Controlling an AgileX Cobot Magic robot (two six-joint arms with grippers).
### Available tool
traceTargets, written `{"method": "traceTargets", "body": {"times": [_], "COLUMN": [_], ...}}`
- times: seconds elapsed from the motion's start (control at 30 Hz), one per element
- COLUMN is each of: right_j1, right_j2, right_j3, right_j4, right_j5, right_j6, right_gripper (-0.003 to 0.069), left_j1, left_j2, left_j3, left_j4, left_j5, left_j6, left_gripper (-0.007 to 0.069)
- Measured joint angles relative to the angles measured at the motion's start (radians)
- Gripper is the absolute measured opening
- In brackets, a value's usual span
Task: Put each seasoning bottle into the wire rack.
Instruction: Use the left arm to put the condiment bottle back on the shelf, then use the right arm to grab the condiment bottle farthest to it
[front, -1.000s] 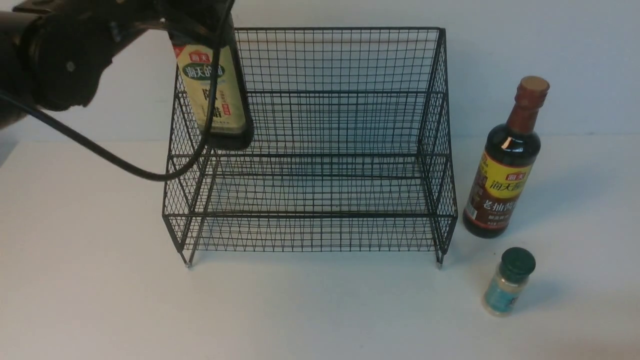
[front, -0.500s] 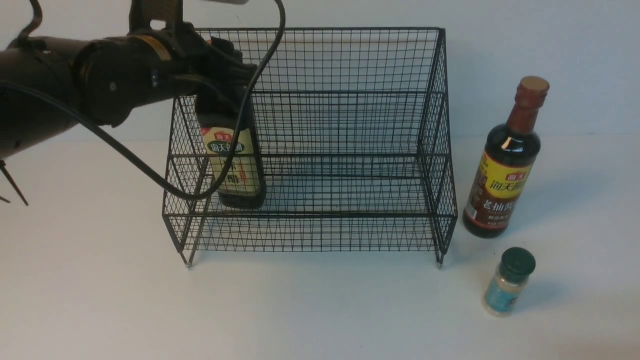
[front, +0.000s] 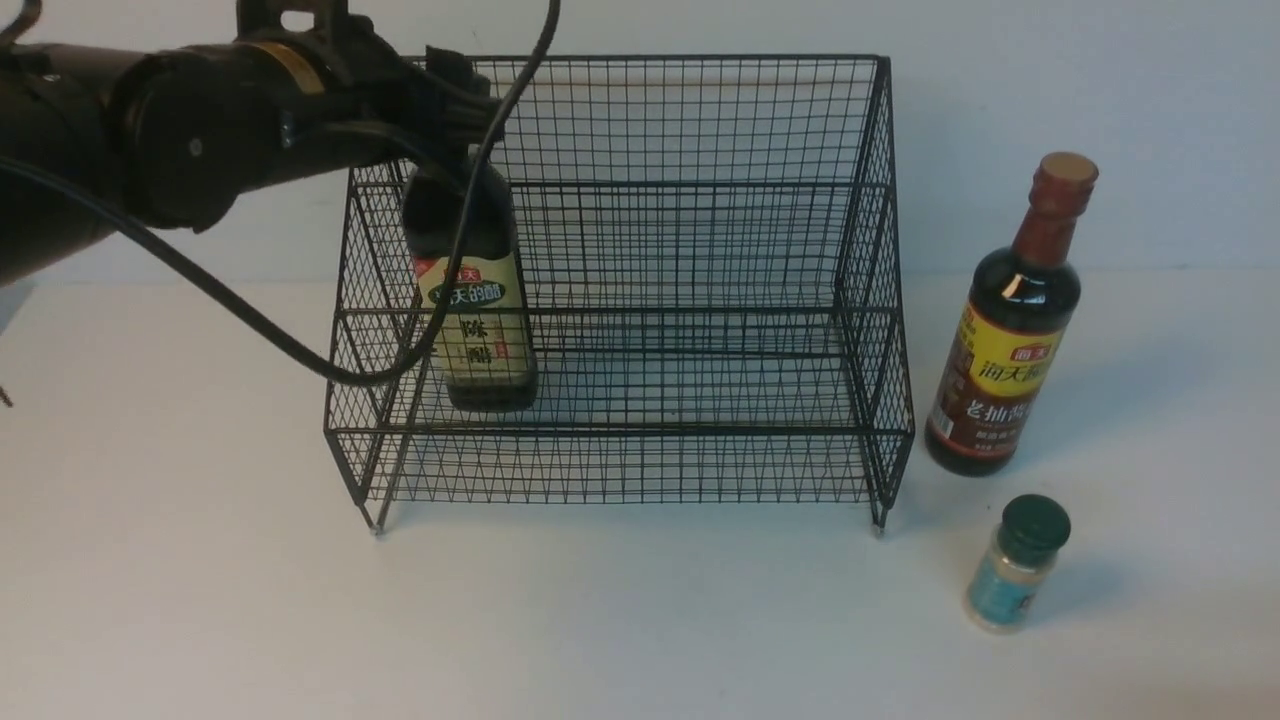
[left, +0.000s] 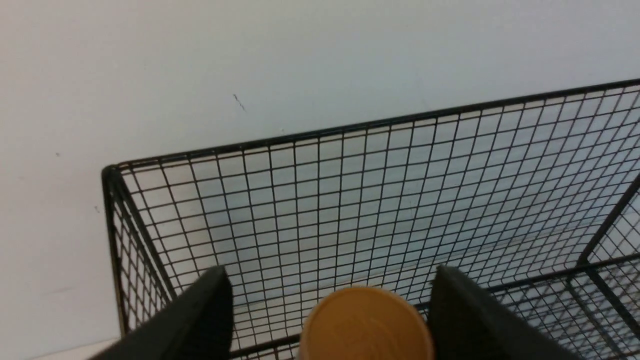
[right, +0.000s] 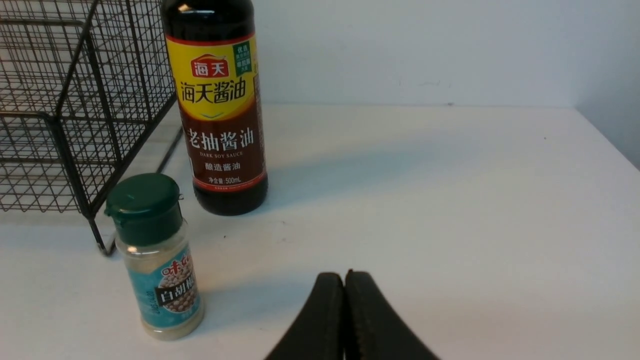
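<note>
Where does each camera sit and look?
Front: between the arms, facing forward at the rack; left arm shows.
Left wrist: above the vinegar bottle, facing the rack's back; open left gripper shows.
Right wrist: low over the table, facing soy bottle and shaker; shut right gripper shows.
Shared: front view also sees those two.

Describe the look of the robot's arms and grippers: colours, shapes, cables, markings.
The left arm is glossy black with rounded, drum-like joints, a gold band near the wrist and a thick black cable looping from it. The left gripper has matte black wedge-shaped fingers; the right gripper has two black, straight, tapering fingers.
</note>
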Motion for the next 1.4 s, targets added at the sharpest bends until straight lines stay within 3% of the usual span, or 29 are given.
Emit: {"method": "traceTargets", "body": {"times": [0.13, 0.17, 0.3, 0.33, 0.37, 0.5, 0.83, 1.17, 1.27, 1.4], "right_j1": [0.0, 0.0, 0.0, 0.0, 0.0, 0.0, 0.0, 0.0, 0.0, 0.0], "right_j2": [0.0, 0.0, 0.0, 0.0, 0.0, 0.0, 0.0, 0.0, 0.0, 0.0], "right_j3": [0.0, 0.0, 0.0, 0.0, 0.0, 0.0, 0.0, 0.0, 0.0, 0.0], "right_j4": [0.0, 0.0, 0.0, 0.0, 0.0, 0.0, 0.0, 0.0, 0.0, 0.0], "right_j5": [0.0, 0.0, 0.0, 0.0, 0.0, 0.0, 0.0, 0.0, 0.0, 0.0], "right_j6": [0.0, 0.0, 0.0, 0.0, 0.0, 0.0, 0.0, 0.0, 0.0, 0.0], "right_gripper": [-0.0013, -0.0013, -0.0013, -0.0013, -0.0013, -0.0013, -0.0013, -0.0013, -0.0013, -0.0013], "left_j1": [0.0, 0.0, 0.0, 0.0, 0.0, 0.0, 0.0, 0.0, 0.0, 0.02], "left_j2": [-0.097, -0.171, -0.297, -0.376, -0.421, -0.576, -0.852, -0.973, -0.999, -1.133], "left_j3": [-0.003, -0.007, -0.006, -0.006, -0.006, 0.014, 0.055, 0.07, 0.126, 0.369], "left_j4": [0.003, 0.002, 0.001, 0.0, -0.001, -0.017, -0.017, 0.111, 0.124, 0.12], "left_j5": [0.103, 0.175, 0.296, 0.37, 0.405, 0.495, 0.663, 0.803, 0.8, 0.656], "left_j6": [0.01, 0.011, 0.012, 0.012, 0.013, 0.013, 0.018, 0.011, 0.01, 0.013], "left_gripper": [0.0491, 0.046, 0.0327, 0.0191, 0.012, 0.0014, -0.0005, -0.0005, -0.0005, -0.0005]}}
